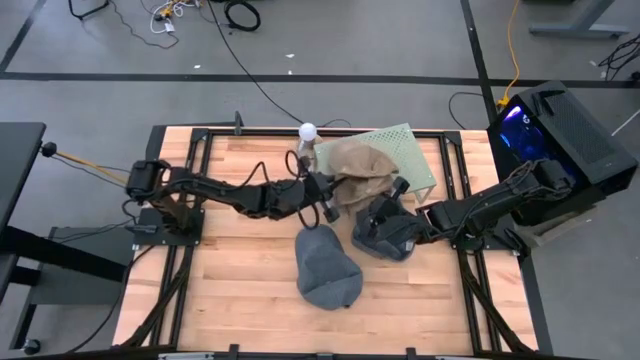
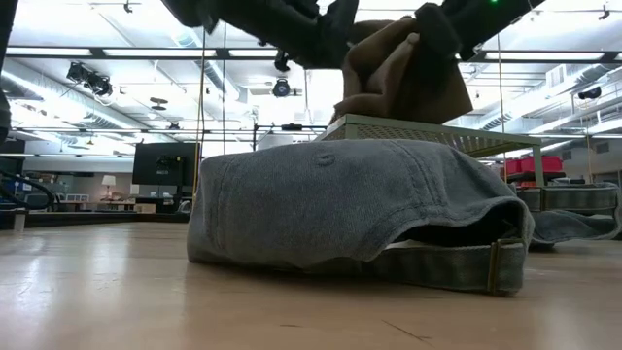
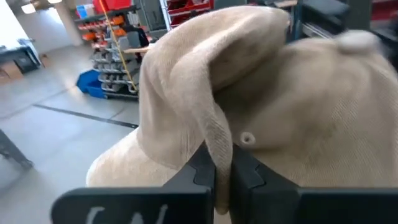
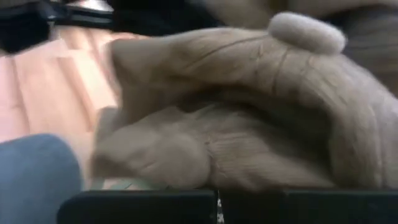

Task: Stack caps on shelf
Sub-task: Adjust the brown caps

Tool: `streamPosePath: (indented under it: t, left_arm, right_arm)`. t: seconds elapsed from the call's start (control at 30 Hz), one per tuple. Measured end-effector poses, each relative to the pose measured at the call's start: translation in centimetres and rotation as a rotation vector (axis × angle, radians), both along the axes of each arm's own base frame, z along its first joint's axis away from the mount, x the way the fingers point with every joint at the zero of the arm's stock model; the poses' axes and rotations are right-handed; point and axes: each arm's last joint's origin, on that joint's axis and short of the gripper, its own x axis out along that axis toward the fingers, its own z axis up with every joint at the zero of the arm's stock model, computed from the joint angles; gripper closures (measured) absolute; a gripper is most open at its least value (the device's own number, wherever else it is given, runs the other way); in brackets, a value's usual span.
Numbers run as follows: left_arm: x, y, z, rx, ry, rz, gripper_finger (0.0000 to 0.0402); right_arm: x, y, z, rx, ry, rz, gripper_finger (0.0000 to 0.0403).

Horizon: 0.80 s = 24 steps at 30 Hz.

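A tan cap [image 1: 356, 168] hangs crumpled over the near left part of the pale green perforated shelf [image 1: 412, 150], between my two grippers. Its lower cloth [image 2: 362, 105] reaches down to the shelf top. My left gripper [image 1: 328, 192] is shut on the cap from the left. My right gripper [image 1: 398, 188] is shut at the cap's right side. One blue-grey cap [image 1: 328, 268] lies crown up on the table near the middle. Another blue-grey cap [image 1: 385, 232] lies under my right arm, beside the shelf's near edge. My left gripper pinches a hanging fold of the tan cap's cloth [image 3: 219, 155] between its two fingers, coming in about level from the table's left. The crown bulges above and beyond the fingers. My right gripper is shut at the tan cap's right side [image 4: 211, 177], coming in from the table's right, slanting slightly down. The cap's own cloth covers the place of contact, so the part held cannot be told.
A black box with blue light [image 1: 560, 140] stands off the table's right far corner. A white ball-topped post [image 1: 307, 131] stands at the far edge, left of the shelf. Bare wood lies along the table's near and left sides.
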Motion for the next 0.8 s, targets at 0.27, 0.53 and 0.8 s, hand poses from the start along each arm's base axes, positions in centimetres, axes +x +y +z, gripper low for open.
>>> streamPosePath:
  t: [0.27,0.53,0.8]
  left_arm:
    - [-0.9,-2.5,0.1,0.170,0.149,0.122,0.0381]
    - [-0.9,-2.6,0.2,0.148,0.129,0.071,0.0392]
    - [-0.7,-1.1,-0.1,0.058,0.124,-0.006,0.0388]
  right_arm:
    - [0.3,0.1,0.5,0.014,-0.067,-0.004,0.0403]
    - [0.4,0.0,0.6,0.012,-0.081,-0.022,0.0403]
    - [0.0,-0.5,0.2,-0.027,-0.062,-0.111,0.0403]
